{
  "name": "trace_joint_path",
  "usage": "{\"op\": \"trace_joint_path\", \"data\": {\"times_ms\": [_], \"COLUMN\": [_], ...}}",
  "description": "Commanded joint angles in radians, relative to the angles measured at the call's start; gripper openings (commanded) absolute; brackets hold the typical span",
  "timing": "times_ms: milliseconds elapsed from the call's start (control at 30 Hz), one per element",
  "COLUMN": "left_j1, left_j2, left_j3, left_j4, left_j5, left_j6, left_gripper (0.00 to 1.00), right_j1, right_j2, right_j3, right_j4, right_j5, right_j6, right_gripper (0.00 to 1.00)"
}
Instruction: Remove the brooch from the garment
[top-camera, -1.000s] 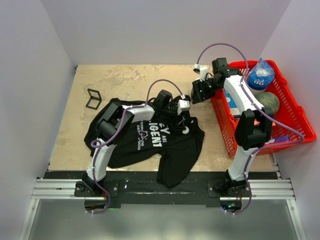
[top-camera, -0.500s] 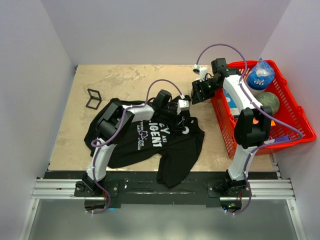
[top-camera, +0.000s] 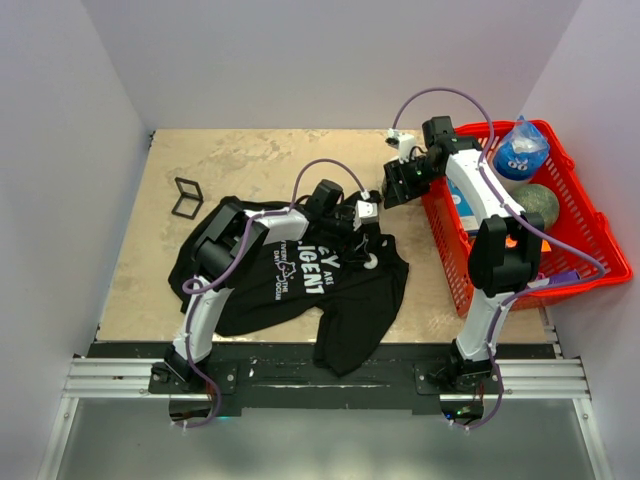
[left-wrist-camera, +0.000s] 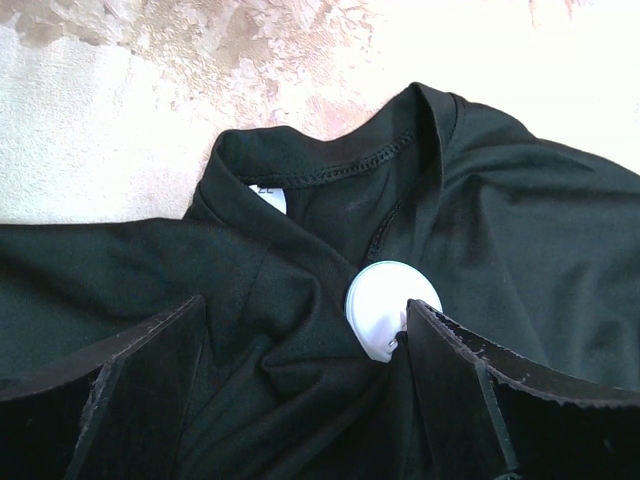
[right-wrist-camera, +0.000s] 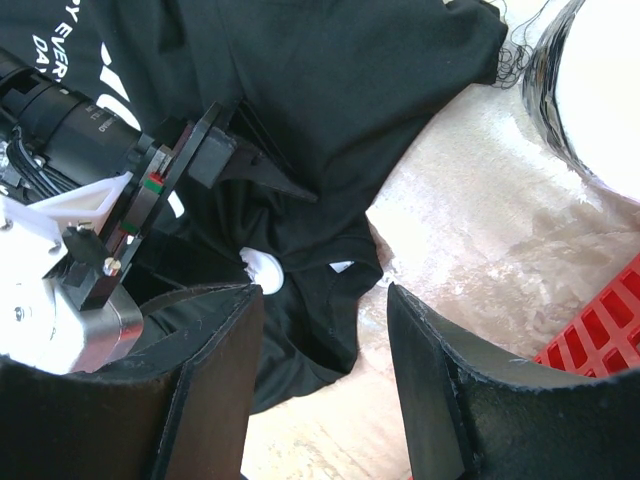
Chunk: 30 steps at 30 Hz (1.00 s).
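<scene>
We noted little change: the left hand (left-wrist-camera: 305, 330) stayed open, the shirt's (left-wrist-camera: 520, 220) white brooch (left-wrist-camera: 385, 300) between its fingers, still ungripped.

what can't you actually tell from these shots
- Left wrist view: the white disc on the garment has its lower edge behind a finger of the left gripper; its fastening is hidden.
- Top view: the garment's lettering is partly covered by the left arm.
- Top view: the black frame piece is too small to identify.
- Right wrist view: the red basket is cut off by the edge.
</scene>
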Motion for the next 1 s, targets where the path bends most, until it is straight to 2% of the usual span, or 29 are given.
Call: {"op": "trace_joint_path", "data": {"times_ms": [0, 400, 833, 967], "left_j1": [-0.013, -0.013, -0.019, -0.024], "left_j2": [0.071, 0.064, 0.065, 0.071], "left_j3": [-0.04, -0.054, -0.081, -0.088], "left_j4": [-0.176, -0.169, -0.239, -0.232], "left_j5": [-0.085, 0.024, -0.045, -0.068], "left_j6": [0.024, 0.036, 0.203, 0.199], "left_gripper": [0.85, 0.91, 0.9, 0.9], "right_j1": [-0.002, -0.002, -0.004, -0.002], "right_j2": [0.002, 0.012, 0.025, 0.029], "right_j3": [0.05, 0.064, 0.078, 0.079], "right_j4": [0.006, 0.004, 0.003, 0.001], "right_j5": [-0.035, -0.037, -0.043, -0.042], "right_j6": [0.014, 0.014, 0.014, 0.014], "right_gripper": [0.56, 0.56, 0.56, 0.56]}}
